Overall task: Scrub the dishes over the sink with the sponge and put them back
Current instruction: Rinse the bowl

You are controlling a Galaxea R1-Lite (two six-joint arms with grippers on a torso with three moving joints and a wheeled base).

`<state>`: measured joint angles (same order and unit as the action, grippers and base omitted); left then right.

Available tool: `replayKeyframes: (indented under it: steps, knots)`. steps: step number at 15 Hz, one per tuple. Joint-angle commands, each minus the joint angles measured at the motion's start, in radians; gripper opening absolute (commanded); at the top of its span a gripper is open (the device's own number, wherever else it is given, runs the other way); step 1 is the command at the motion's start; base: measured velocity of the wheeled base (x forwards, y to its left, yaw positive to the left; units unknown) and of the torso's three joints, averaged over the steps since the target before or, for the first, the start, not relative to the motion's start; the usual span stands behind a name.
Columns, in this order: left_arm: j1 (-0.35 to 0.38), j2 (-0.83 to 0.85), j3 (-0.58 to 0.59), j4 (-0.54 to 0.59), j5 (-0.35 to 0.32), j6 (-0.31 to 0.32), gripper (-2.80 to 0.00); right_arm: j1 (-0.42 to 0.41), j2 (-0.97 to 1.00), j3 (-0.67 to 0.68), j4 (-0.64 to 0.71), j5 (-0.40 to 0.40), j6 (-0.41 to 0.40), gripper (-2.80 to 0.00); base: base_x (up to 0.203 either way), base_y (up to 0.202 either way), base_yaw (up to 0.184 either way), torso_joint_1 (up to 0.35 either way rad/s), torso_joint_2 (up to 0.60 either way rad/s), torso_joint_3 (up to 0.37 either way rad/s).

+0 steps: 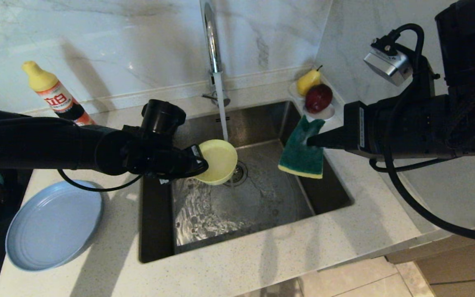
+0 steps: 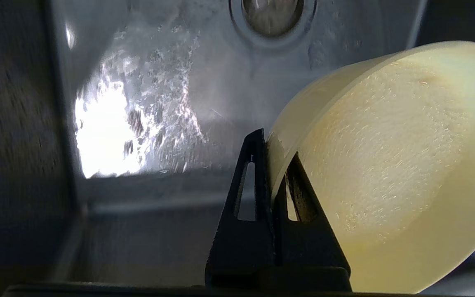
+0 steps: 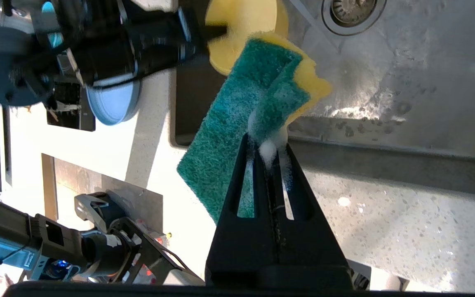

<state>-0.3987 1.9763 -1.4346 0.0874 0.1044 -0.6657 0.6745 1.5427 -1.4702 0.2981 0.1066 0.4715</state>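
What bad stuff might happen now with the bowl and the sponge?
The left gripper pinches only the rim of the wet yellow bowl over the sink, so it might slip and drop. The right gripper holds the sponge by one edge; it may pull loose while scrubbing. The running water could splash off the bowl onto the counter.

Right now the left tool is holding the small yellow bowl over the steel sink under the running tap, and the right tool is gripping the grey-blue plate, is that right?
Not quite. The right tool grips the green and yellow sponge, as the right wrist view shows. The wide grey-blue plate lies on the counter. The left tool does hold the small yellow bowl over the steel sink.
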Motion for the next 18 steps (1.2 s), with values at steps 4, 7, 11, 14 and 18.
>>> replayKeyframes:
  steps: [4, 7, 11, 14, 18]
  knots:
    - [-0.007, 0.108, -0.132, 0.012, 0.074, -0.01, -2.8, -0.002, -0.01, 0.005, 0.001, 0.001, -0.001, -2.8, 0.0, 0.0, 0.0, 0.0, 0.0, 0.0]
    - [-0.017, 0.13, -0.155, 0.018, 0.072, -0.012, -2.8, -0.003, -0.012, 0.008, 0.001, 0.001, 0.001, -2.8, 0.0, 0.0, 0.0, 0.0, 0.0, 0.0]
    - [-0.023, 0.088, -0.105, 0.046, 0.08, -0.005, -2.8, -0.003, -0.018, 0.008, 0.001, 0.002, 0.001, -2.8, 0.0, 0.0, 0.0, 0.0, 0.0, 0.0]
    - [-0.003, 0.007, -0.019, 0.022, 0.182, 0.058, -2.8, -0.001, -0.021, 0.01, 0.001, 0.002, 0.003, -2.8, 0.0, 0.0, 0.0, 0.0, 0.0, 0.0]
    - [0.012, -0.07, 0.129, -0.295, 0.394, 0.278, -2.8, -0.001, -0.023, 0.027, 0.003, 0.002, 0.004, -2.8, 0.0, 0.0, 0.0, 0.0, 0.0, 0.0]
